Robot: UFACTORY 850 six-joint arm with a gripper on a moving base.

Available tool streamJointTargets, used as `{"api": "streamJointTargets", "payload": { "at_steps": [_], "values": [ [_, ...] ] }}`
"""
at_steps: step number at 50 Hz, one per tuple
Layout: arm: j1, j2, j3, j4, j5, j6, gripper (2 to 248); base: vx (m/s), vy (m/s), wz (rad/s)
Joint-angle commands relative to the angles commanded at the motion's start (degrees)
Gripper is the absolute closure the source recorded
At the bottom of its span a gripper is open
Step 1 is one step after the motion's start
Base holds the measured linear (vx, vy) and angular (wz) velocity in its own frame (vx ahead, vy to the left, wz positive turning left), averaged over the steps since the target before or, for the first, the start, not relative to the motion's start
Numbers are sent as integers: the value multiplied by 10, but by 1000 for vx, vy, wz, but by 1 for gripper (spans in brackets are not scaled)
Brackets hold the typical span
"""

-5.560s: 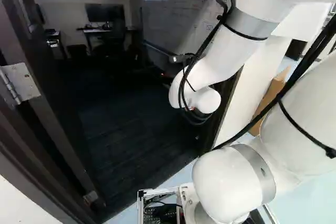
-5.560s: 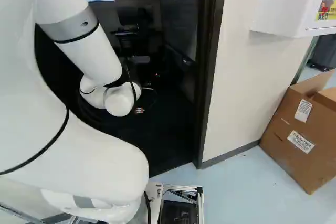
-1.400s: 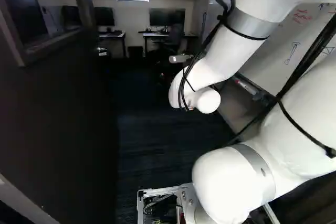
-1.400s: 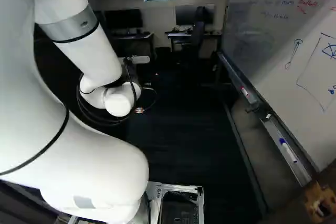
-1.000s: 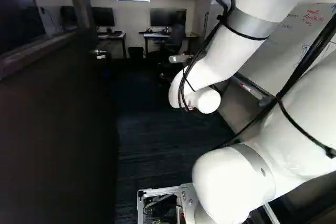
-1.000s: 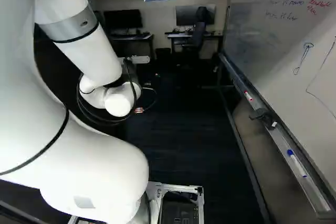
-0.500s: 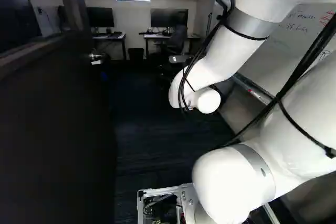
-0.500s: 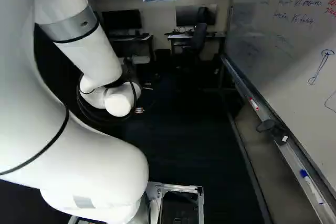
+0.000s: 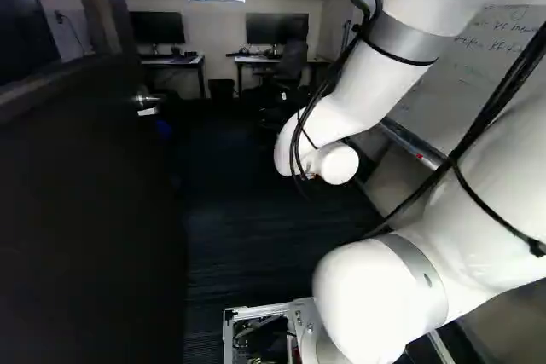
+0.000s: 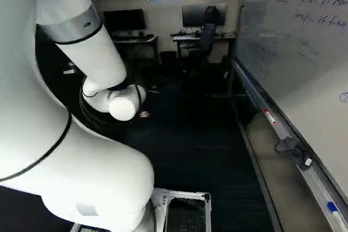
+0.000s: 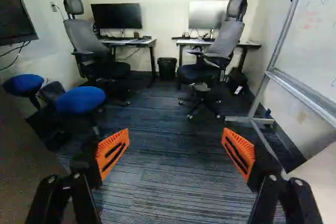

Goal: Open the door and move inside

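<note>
The dark door (image 9: 85,210) stands swung inward along the left of the left base view, with its metal handle (image 9: 147,101) on the far part. In the wrist view my gripper (image 11: 175,148) is open, its orange pads wide apart with nothing between them. Dark striped carpet (image 11: 168,177) spreads beneath and ahead of the fingers. A brown surface, apparently the door, lies beside the left finger. Both base views have the fingers hidden behind the arm's wrist.
A whiteboard (image 10: 299,52) and its tray run along the right, close to the arm. Blue stools (image 11: 81,99) stand near the door side. Farther ahead are office chairs (image 11: 226,40), desks with monitors (image 11: 116,16) and a bin (image 11: 167,68).
My base has moved ahead from the doorway into the room and turned left; door handle and whiteboard now show closer. The arm keeps its pose against its lowest joint.
</note>
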Motion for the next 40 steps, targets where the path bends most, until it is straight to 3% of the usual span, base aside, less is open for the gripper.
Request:
{"api": "streamJointTargets", "payload": {
  "at_steps": [40],
  "values": [
    [0, 0, 0, 0, 0, 0, 3, 183, 6, -6]
  ]
}}
